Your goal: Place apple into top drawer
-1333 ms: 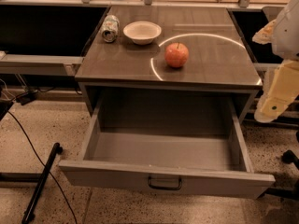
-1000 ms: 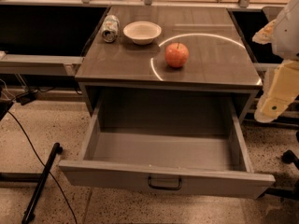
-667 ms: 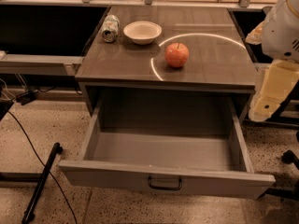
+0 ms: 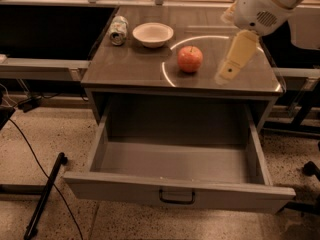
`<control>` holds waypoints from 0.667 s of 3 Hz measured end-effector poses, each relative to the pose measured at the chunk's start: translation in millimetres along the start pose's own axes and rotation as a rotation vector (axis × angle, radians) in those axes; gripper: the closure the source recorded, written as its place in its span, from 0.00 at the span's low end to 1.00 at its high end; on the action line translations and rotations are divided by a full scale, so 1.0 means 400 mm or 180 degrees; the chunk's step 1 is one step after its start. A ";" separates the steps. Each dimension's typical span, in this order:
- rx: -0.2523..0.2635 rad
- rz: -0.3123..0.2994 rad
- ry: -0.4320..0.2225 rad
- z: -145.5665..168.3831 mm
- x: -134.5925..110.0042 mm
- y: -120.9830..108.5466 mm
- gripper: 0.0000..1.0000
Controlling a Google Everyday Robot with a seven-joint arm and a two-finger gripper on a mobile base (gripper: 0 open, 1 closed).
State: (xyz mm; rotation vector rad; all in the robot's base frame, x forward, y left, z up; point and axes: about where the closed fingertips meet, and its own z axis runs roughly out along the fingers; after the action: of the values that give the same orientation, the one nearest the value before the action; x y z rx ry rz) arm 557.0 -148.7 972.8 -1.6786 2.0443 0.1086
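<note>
– Where is the apple right now?

– I see the apple (image 4: 190,59) upright on the cabinet top (image 4: 125,69), towards the middle, stem up. Nothing is touching it.

– And the gripper?

– The gripper (image 4: 231,69) hangs over the right side of the cabinet top, near the apple on its right but apart from it, tilted down and to the left. The white arm (image 4: 260,6) comes in from the upper right corner. The gripper is open.

– The drawer?

– The top drawer (image 4: 115,186) is pulled well out below the cabinet top, its dark handle (image 4: 176,197) facing me. Behind the apple, to the left, sit a white bowl (image 4: 153,34) and a crushed can (image 4: 118,30).
</note>
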 end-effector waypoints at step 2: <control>0.0088 0.0319 -0.0795 0.150 -0.075 -0.189 0.00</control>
State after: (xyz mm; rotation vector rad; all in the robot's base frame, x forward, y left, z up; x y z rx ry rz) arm 650.9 -118.3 951.0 -1.4650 1.9312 0.3066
